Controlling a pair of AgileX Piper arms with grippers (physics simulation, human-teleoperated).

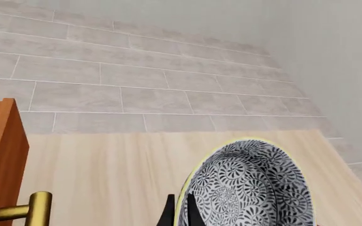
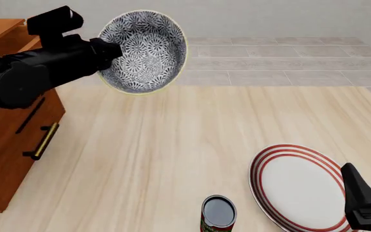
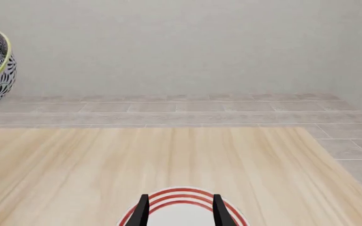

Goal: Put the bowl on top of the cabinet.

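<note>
The blue-grey floral bowl hangs in the air, tipped on its side with its opening facing the front camera. My left gripper is shut on its rim at the left side. In the left wrist view the bowl fills the space beside the dark fingers. The reddish-brown cabinet stands at the table's left, its top below and left of the bowl; a corner of the cabinet and a brass handle show from the wrist. My right gripper is open, low at the front right.
A white plate with red rings lies at the front right under the right gripper. A dark can stands upright just left of the plate. The wooden tabletop ends at a tiled floor beyond.
</note>
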